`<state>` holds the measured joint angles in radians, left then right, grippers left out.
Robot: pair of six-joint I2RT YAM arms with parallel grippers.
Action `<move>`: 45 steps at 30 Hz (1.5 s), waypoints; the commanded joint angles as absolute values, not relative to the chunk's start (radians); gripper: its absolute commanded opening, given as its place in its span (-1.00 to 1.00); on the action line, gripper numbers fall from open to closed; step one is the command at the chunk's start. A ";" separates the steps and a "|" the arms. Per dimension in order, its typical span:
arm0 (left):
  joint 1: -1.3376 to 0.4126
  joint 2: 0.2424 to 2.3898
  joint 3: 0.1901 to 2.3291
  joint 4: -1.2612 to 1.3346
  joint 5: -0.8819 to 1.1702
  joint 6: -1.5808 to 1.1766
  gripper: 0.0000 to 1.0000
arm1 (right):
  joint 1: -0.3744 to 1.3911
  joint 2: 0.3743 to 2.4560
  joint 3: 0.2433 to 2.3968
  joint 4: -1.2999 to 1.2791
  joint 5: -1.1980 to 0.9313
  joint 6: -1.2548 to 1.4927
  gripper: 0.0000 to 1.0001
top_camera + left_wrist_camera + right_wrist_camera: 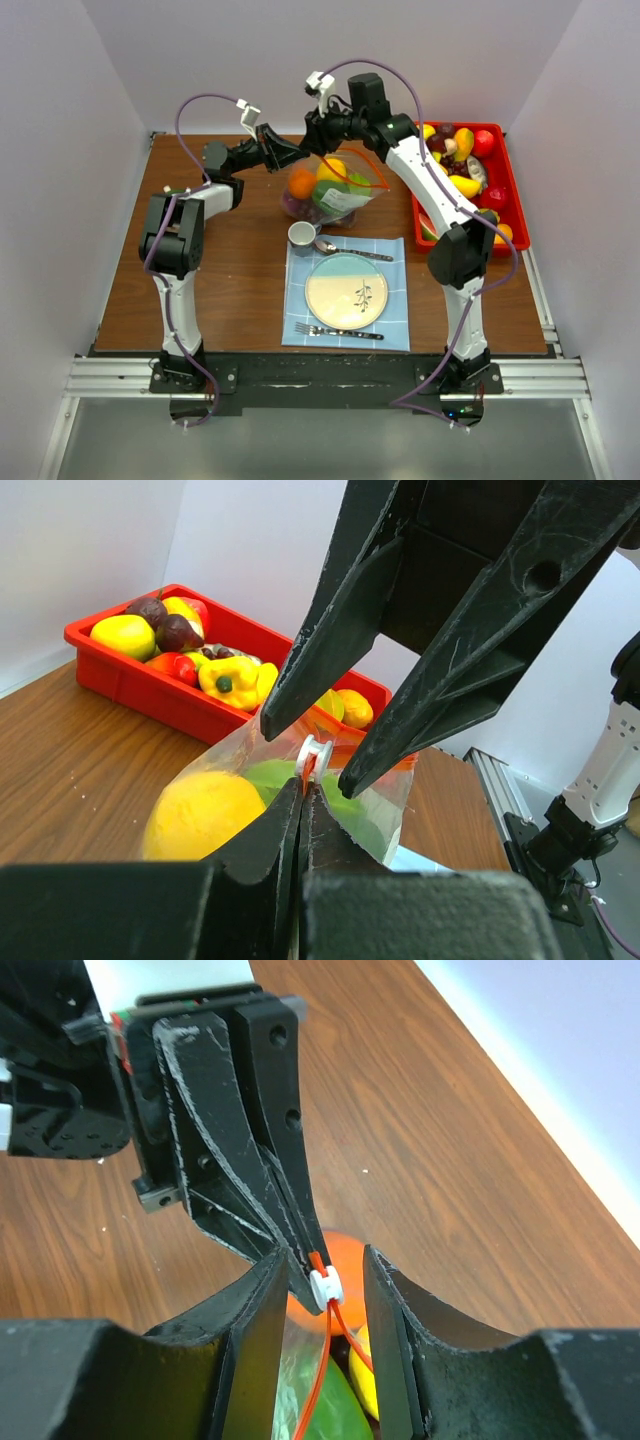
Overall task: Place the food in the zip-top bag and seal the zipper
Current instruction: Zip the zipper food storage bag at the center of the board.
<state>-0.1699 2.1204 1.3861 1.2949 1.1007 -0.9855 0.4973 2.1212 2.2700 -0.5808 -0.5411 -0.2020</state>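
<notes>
Zip-top bag (365,190) holds food (303,184); left gripper (301,785) pinches zipper (320,1360); right gripper (325,1263) parted around slider (324,1286).

From above, the right arm (432,185) hides the red tray's (492,127) left rim, the left gripper (300,152) and right gripper (320,140) cover the zipper's (372,163) left end, and in the left wrist view black fingers (260,840) cut off the zip-top bag's (390,795) lower half.

Robotics lab cell: white panel walls (60,150) box in a brown wood-grain tabletop (240,290), two white-and-black robot arms (178,300) mounted at a silver aluminium rail (560,378).
</notes>
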 commanded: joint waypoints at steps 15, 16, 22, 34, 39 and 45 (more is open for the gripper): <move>-0.163 2.066 1.422 1.896 1.114 -0.993 -1.00 | 0.499 2.118 2.283 -0.600 -0.531 -0.229 -0.24; -0.163 2.066 1.422 1.898 1.114 -0.991 -1.00 | 0.500 2.120 2.284 -0.600 -0.529 -0.229 -0.23; -0.163 2.068 1.422 1.898 1.114 -0.991 -1.00 | 0.497 2.134 2.292 -0.611 -0.526 -0.232 -0.23; -0.163 2.072 1.422 1.896 1.111 -0.986 -1.00 | 0.483 2.132 2.260 -0.580 -0.525 -0.210 -0.45; -0.161 2.072 1.413 1.896 1.083 -0.963 -1.00 | 0.479 2.111 2.227 -0.569 -0.514 -0.207 -0.67; -0.158 2.057 1.368 1.849 1.031 -0.888 -1.00 | 0.477 2.053 2.139 -0.543 -0.451 -0.192 -0.76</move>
<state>-0.1600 2.1204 1.3819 1.2682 1.0912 -0.9581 0.4900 2.1166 2.2051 -0.5514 -0.5346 -0.2012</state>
